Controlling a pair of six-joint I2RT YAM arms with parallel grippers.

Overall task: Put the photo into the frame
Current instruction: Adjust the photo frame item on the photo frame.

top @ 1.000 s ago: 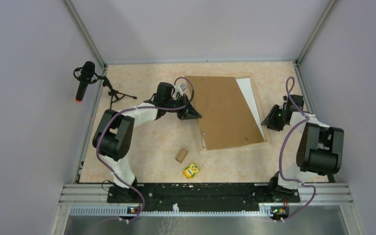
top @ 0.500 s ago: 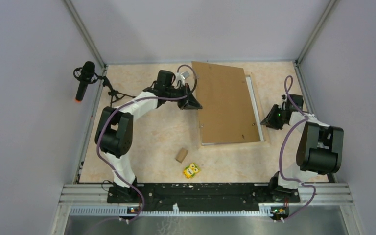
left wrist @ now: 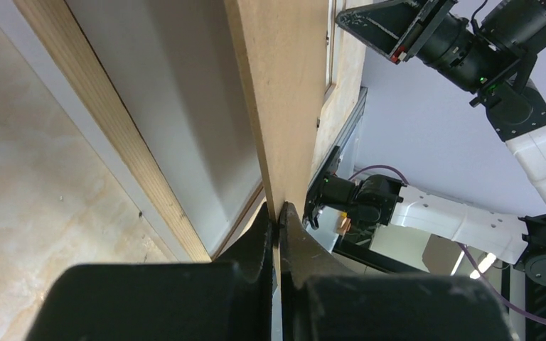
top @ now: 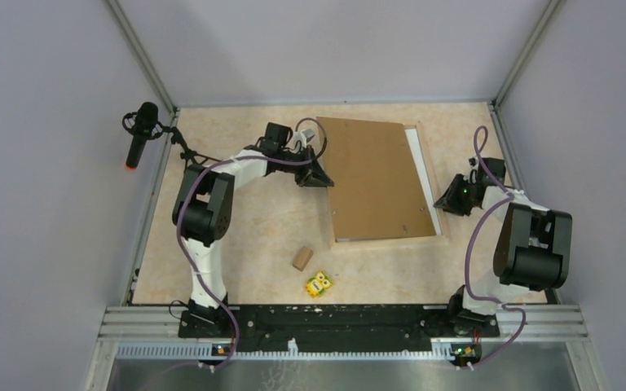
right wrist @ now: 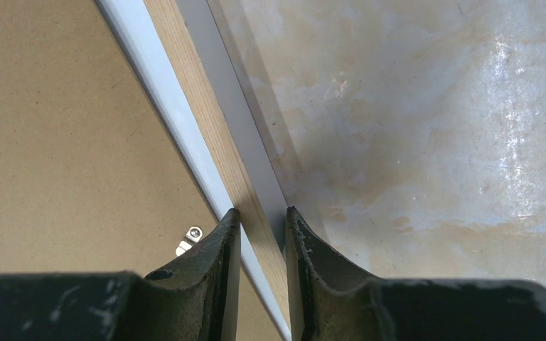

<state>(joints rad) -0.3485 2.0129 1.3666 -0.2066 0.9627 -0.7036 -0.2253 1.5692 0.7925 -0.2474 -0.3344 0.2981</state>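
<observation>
The plain brown backing board (top: 375,179) lies over the frame (top: 424,175), its left edge raised. My left gripper (top: 319,175) is shut on that left edge; in the left wrist view the gripper (left wrist: 279,213) pinches the thin board (left wrist: 284,106) above the frame's wood rail (left wrist: 106,135) and a white sheet (left wrist: 178,92) inside it. The photo's dark imagery is hidden. My right gripper (top: 443,204) sits at the frame's right side. In the right wrist view the gripper (right wrist: 261,217) is closed around the pale wood rail (right wrist: 206,121), beside the board (right wrist: 57,142).
A microphone on a stand (top: 140,130) is at the far left. A small brown block (top: 302,258) and a yellow-green toy (top: 319,283) lie near the front, left of the frame. A metal tab (right wrist: 188,240) sits on the board by my right fingers.
The board has swung from a skewed position to square over the frame, covering part of the white area on the right. My left gripper moved back with it. The right arm has not moved.
</observation>
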